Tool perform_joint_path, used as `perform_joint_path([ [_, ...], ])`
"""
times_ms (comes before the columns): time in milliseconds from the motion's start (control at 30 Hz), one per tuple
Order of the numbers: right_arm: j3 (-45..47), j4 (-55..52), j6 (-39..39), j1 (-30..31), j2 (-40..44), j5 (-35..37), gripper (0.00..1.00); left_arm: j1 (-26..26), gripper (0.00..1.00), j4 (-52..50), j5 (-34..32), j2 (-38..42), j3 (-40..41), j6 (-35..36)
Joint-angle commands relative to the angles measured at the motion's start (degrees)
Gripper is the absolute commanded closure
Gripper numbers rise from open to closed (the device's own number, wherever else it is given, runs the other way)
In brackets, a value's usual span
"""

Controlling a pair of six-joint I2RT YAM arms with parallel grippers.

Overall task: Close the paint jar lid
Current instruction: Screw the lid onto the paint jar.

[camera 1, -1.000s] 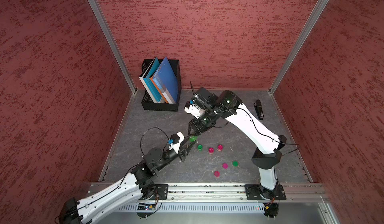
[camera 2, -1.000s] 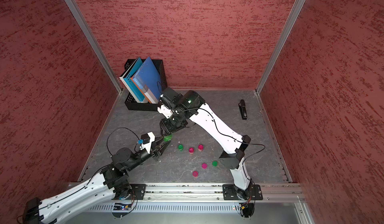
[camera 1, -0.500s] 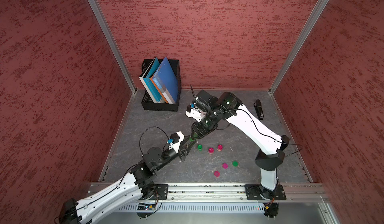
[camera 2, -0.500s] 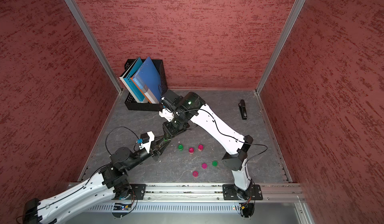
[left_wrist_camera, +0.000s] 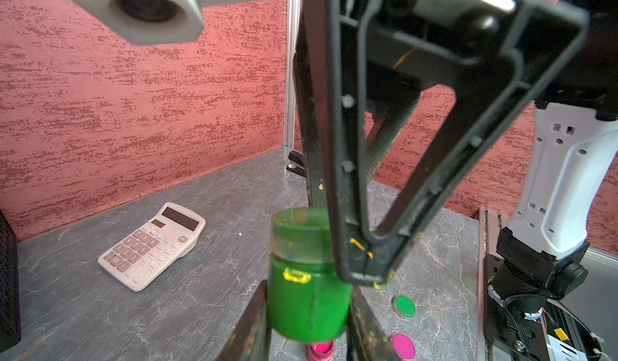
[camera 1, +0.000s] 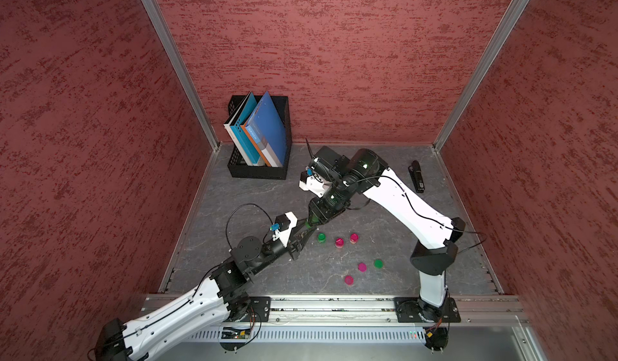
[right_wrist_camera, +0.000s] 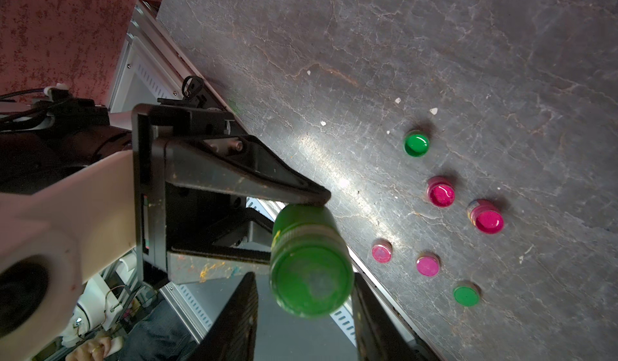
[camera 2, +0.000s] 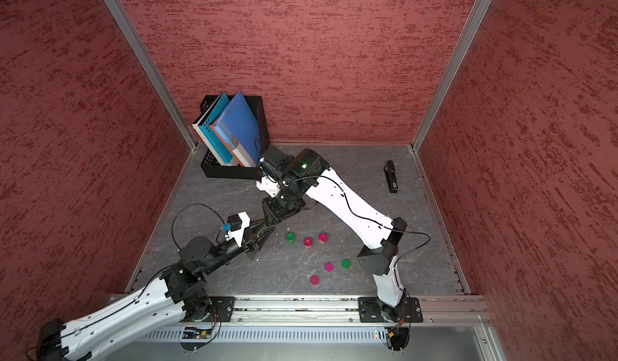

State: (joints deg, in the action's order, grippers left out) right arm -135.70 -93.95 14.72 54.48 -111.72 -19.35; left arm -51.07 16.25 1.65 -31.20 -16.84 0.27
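Green plastic paint jar (left_wrist_camera: 307,312) was held clear of the grey marbled bench (left_wrist_camera: 167,309), its body clamped between the closed-in fingers of the left tool (left_wrist_camera: 307,290). Translucent green screw lid (right_wrist_camera: 311,280) sat on the jar's mouth. Right tool (right_wrist_camera: 304,277) hung over it, jaws flanking the lid; firm grip or slight gap, could not tell. Small open pink pot (camera 1: 353,238) stood on the bench nearby.

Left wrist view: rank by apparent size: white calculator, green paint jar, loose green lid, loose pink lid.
1. green paint jar, though it sits nearest the lens, so its size is inflated
2. white calculator
3. loose green lid and loose pink lid: they look alike, so no ranking between them
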Motion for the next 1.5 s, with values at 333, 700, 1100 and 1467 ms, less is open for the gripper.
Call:
perform_joint_path([
  [333, 0.52, -3.04, 0.13, -0.27, 1.24, -0.85, 0.61, 0.12, 0.74, -0.42, 0.89, 0.44, -1.97, 0.03],
  [700, 0.78, -1.42, 0.66, -0.5, 1.27, -1.14, 0.66, 0.0, 0.74, -0.59, 0.9, 0.61, -2.05, -0.15],
  [1100, 1.4, 0.78, 1.08, -0.78, 0.8, -1.97, 0.63, -0.47, 0.74, -0.8, 0.5, 0.71, -2.02, 0.01],
  [1467, 1.4, 1.47, 1.24, -1.26, 0.85, -2.02, 0.64, -0.75, 0.74, -0.87, 0.37, 0.6, -2.18, -0.05],
])
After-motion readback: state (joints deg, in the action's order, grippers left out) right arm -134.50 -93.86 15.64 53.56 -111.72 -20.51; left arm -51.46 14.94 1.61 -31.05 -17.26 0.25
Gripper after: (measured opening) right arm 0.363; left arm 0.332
